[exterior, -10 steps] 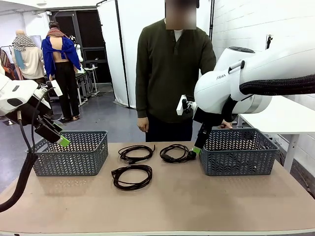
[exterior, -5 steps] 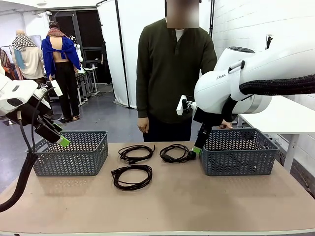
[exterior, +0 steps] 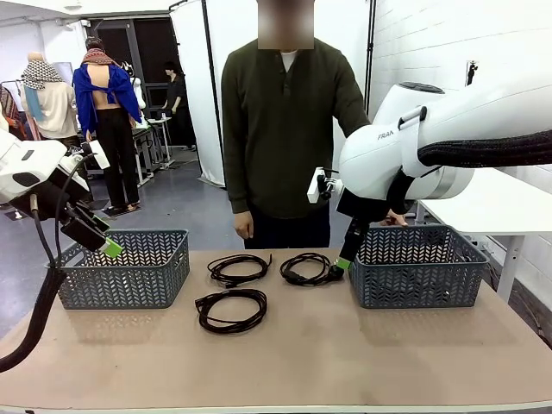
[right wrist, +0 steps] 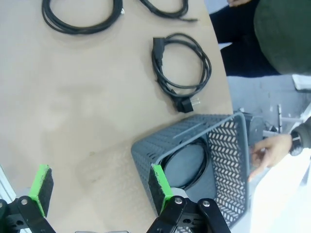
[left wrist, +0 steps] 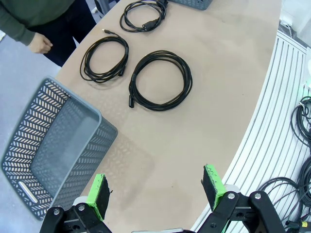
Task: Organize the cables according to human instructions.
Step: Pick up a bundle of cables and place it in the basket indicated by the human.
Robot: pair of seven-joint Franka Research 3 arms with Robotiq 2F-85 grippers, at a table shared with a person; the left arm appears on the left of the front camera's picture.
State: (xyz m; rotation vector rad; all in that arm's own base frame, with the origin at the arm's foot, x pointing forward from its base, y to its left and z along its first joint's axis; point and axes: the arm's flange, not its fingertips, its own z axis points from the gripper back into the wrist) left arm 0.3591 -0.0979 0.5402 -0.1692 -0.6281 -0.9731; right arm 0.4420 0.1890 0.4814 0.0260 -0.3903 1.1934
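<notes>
**Person** (exterior: 280, 129): You are seeing the person standing further toward the picture's left than a moment ago. One hand (right wrist: 269, 150) is reaching to the far rim of the right basket (exterior: 418, 280). The other is hanging by the table's far edge.

**Cables:** Three loops are lying on the table (exterior: 345, 362) between the baskets, exactly where they were.
- The far left loop (exterior: 239, 269) is lying near the table's far edge.
- The far right loop (exterior: 309, 268) is lying with its plug just beside the right basket.
- The near loop (exterior: 231, 310) is lying closer to your side.
- A fourth cable (right wrist: 208, 158) is lying coiled inside the right basket.

**Left gripper** (left wrist: 155, 189): It is hanging by the left basket (exterior: 129, 276), not moving. Its jaws are standing wide apart and holding nothing.

**Right gripper** (right wrist: 100, 187): It is hovering over the near wall of the right basket, now moving. Its jaws are spread and nothing is sitting between the pads.

**Meaning for the task:** The person and your right gripper are changing position, so you are probably no longer waiting on the next instruction. One cable is looking sorted and three are remaining. The hand at the right basket may be signalling a destination, though which cable it concerns cannot be told.
</notes>
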